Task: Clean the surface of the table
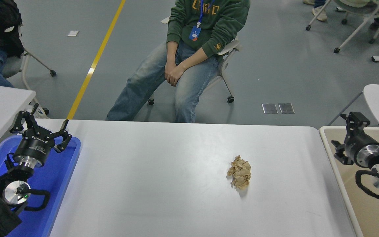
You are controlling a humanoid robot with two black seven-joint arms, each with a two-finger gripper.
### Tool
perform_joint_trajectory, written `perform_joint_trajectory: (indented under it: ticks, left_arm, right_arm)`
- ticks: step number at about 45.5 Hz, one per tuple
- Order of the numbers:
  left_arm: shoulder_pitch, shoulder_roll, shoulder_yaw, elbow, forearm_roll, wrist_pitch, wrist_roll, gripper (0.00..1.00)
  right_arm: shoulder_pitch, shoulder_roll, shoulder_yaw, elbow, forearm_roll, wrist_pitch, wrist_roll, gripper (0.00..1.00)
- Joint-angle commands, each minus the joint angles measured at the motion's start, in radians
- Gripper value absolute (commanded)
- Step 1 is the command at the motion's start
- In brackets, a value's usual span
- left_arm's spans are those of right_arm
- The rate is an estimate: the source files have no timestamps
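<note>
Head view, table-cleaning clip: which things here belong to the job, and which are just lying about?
Part of the job:
- table surface, white
- crumpled brown paper lying on it
- beige bin at the right edge
- right tool, open, over the bin

Just lying about:
- blue tray at the left
- left tool, parked open over the tray
- seated person beyond the table

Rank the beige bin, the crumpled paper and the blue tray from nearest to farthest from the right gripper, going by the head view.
From the right gripper:
1. Beige bin, directly beneath it at the right edge.
2. Crumpled paper, on the table, right of centre.
3. Blue tray, far left, under the parked left gripper.
</note>
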Motion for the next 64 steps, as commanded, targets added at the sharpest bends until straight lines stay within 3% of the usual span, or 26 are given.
perform_joint_trajectory:
  ticks: [1, 16, 44, 51, 64]
  left_arm:
    - [0.0, 0.0, 0.0, 0.0, 0.0, 0.0, 0.0, 1.0]
    - [0.0, 0.0, 0.0, 0.0, 0.0, 0.0, 0.0, 1.0]
    - [0.0, 0.0, 0.0, 0.0, 0.0, 0.0, 0.0, 1.0]
    - [0.0, 0.0, 0.0, 0.0, 0.0, 0.0, 0.0, 1.0]
    - [0.0, 0.0, 0.0, 0.0, 0.0, 0.0, 0.0, 1.0]
  right_arm:
    - [-0.071, 0.162, 0.102, 0.072, 0.0, 0.0, 0.059, 1.0]
    - [-0.082, 0.384, 0.148, 0.076, 0.0, -0.006, 0.127, 1.0]
    - [-0.084, 0.392, 0.145, 0.076, 0.0, -0.011, 0.132, 1.0]
    - [-0.071, 0.365, 0.105, 0.092, -0.016, -0.008, 0.13, 1.0]
    - [0.097, 0.108, -0.271, 0.146, -0.029, -0.001, 0.121, 1.0]
